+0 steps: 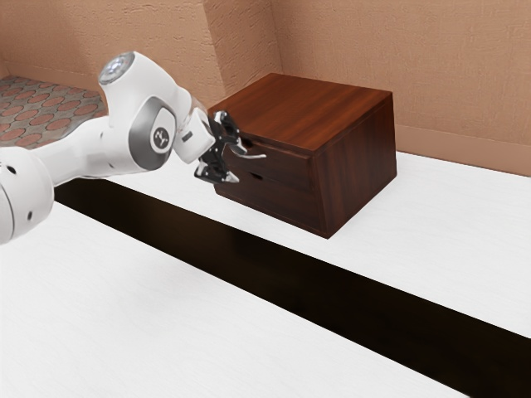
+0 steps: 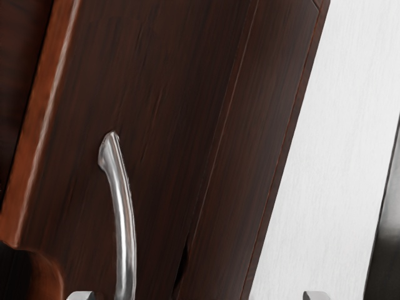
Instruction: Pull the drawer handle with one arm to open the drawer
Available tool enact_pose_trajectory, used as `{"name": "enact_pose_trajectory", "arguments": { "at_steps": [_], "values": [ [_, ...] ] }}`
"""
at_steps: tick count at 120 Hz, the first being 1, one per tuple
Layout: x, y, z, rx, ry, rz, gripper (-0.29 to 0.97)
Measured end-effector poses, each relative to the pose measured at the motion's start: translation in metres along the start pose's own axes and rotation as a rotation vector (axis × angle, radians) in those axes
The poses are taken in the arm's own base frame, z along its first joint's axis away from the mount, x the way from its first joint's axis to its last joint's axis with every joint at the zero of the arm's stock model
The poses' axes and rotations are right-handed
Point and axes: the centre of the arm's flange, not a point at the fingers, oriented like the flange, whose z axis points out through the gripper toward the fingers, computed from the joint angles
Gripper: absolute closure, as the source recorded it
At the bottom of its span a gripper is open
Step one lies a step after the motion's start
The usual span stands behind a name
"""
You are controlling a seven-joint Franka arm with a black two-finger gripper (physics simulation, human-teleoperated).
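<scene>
A dark wooden cabinet stands on the white table. Its upper drawer front carries a curved silver handle. My black gripper is at the front of this drawer, open, its fingers spread above and below the handle's near end. In the wrist view the handle runs down the drawer front close beside one fingertip. The other fingertip stands far off over the white table. Nothing is gripped. I cannot tell whether the drawer stands out from the cabinet.
A lower drawer front sits under the upper one. A wide black gap crosses the table diagonally in front of the cabinet. Tan walls rise behind, and a patterned floor lies at the exterior view's left.
</scene>
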Motion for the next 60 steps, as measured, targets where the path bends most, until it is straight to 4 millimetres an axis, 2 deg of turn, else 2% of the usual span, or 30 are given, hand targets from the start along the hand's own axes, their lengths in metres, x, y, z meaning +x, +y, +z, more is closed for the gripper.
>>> {"name": "enact_pose_trajectory", "arguments": {
  "at_steps": [20, 43, 60],
  "values": [
    [-0.0016, -0.0006, 0.0, 0.009, -0.001, -0.008, 0.37],
    [-0.0032, 0.0022, 0.0081, 0.004, 0.0, -0.016, 0.31],
    [-0.0036, 0.002, 0.0079, 0.008, -0.002, -0.018, 0.35]
  ]
}}
